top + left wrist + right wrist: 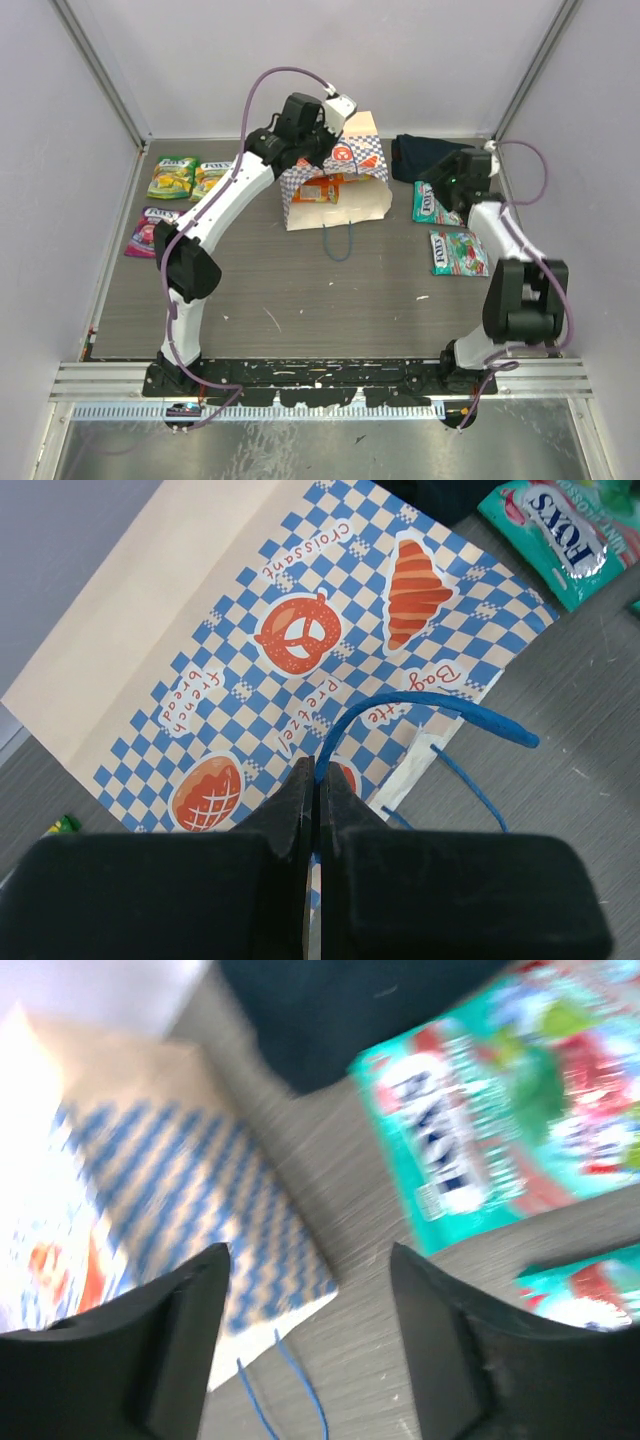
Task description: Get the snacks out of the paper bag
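1. Where the left gripper [318, 780] meets the paper bag [240, 630], its jaws are pressed together on the blue string handle [420, 708]. The handle arcs out from between the fingertips to their right.
2. The bag's checkered face spreads ahead of these jaws, printed with a pretzel, a croissant and bread.
3. In the top view, an orange pouch [322, 188] shows in the bag's mouth, near the left jaws.
4. The right gripper [310, 1260] stands wide open and holds nothing, with the bag's edge and blue string handle in view between its fingers.
5. Ahead and to the right of the right jaws lies a teal-white pouch [500, 1130]. A second teal-white pouch [590, 1295] lies just beside the right finger. That view is blurred.
6. A dark cloth [340, 1010] lies straight ahead of the open jaws, and the bag's corner lies ahead-left, near the left finger.
7. Two green-yellow pouches [172, 176] and a purple pouch [148, 230] lie well apart from both grippers, out beyond the left arm.
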{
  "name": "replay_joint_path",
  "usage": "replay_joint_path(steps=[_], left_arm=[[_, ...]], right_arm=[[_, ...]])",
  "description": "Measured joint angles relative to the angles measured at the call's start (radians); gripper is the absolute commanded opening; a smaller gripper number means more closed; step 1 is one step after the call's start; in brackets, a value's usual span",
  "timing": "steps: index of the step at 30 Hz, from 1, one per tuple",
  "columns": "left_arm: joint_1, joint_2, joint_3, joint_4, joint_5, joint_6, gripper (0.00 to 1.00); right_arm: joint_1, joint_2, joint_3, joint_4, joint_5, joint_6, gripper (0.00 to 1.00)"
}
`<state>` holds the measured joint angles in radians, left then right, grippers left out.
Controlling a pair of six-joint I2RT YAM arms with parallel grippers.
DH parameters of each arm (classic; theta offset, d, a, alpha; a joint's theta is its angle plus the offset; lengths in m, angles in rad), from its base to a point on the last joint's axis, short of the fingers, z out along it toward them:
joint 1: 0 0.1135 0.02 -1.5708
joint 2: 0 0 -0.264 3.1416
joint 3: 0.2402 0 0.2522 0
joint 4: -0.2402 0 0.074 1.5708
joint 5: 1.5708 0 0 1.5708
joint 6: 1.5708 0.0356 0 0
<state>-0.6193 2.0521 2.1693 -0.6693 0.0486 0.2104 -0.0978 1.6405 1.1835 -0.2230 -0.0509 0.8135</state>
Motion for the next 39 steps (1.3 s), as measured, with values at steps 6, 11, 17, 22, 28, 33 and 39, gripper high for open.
replay_joint_path(steps=[6,11,17,22,28,33,39], left_arm=[[-0.014,0.013,0.053,-0.009,-0.013,-0.015,0.0],[-0.032,0.053,0.103,-0.007,-0.034,-0.039,0.0],[-0.063,0.092,0.125,0.029,-0.054,-0.08,0.0],[-0.089,0.129,0.155,0.05,-0.073,-0.11,0.0],[-0.095,0.191,0.277,0.047,-0.077,-0.129,0.0],[-0.094,0.208,0.325,0.044,-0.079,-0.142,0.0],[-0.094,0.208,0.296,0.044,-0.079,-0.142,0.0]], right_arm=[[0.25,-0.368,-0.511,0.361,-0.033,0.011,0.83],[0.411,-0.436,-0.864,0.557,0.031,0.151,0.83],[0.512,-0.174,-0.702,0.83,0.072,0.293,0.79],[0.55,0.073,-0.494,1.006,0.103,0.394,0.74],[0.568,0.319,-0.365,1.111,0.122,0.531,0.7],[0.586,0.371,-0.305,0.998,0.185,0.58,0.64],[0.603,0.378,-0.211,0.88,0.269,0.609,0.54]])
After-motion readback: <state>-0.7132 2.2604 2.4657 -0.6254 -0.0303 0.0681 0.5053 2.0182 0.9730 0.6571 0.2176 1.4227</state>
